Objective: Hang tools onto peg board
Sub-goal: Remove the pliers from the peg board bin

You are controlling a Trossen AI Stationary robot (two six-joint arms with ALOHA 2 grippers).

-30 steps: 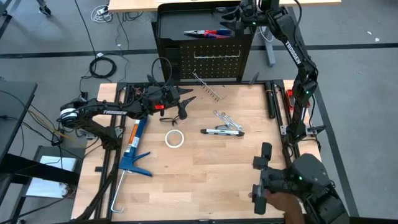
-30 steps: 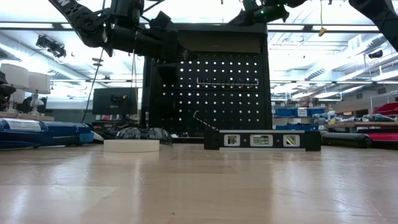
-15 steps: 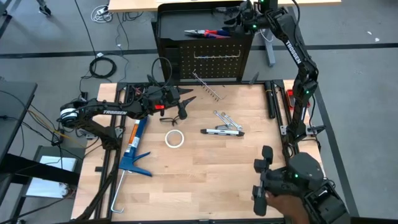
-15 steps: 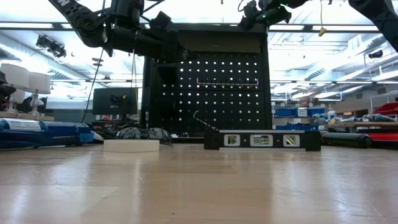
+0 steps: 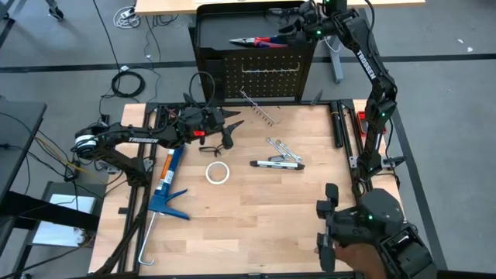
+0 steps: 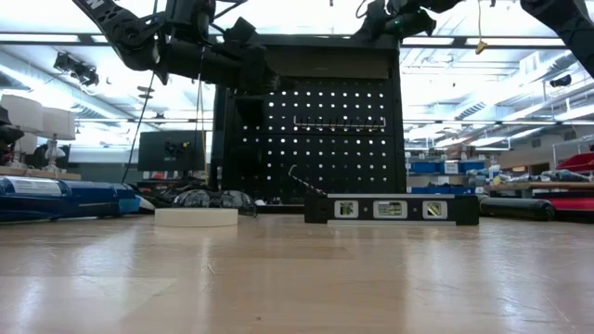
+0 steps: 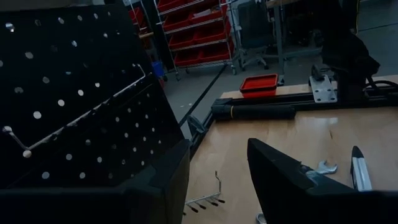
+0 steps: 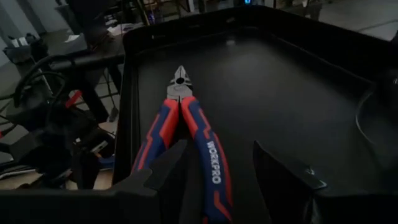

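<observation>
Wooden table (image 5: pixel 256 209) — right hand (image 5: pixel 288 29) open, empty, over pliers (image 5: pixel 256 41) on peg board (image 5: pixel 256 70) tray; left hand (image 5: pixel 225 130) open, empty.

Setting: workshop or robotics lab. Evidence: red parts-bin shelving (image 7: pixel 199 28), ceiling strip lights (image 6: pixel 483 42), grey concrete floor (image 5: pixel 70 46) with loose cables (image 5: pixel 132 80), wooden desk (image 5: pixel 256 225), upright peg board (image 6: pixel 325 139).

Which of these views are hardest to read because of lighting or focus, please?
Low view: bright ceiling lights backlight the peg board, and the near table is blurred. Right wrist view: dim, though the pliers read clearly. High view: evenly lit.
</observation>
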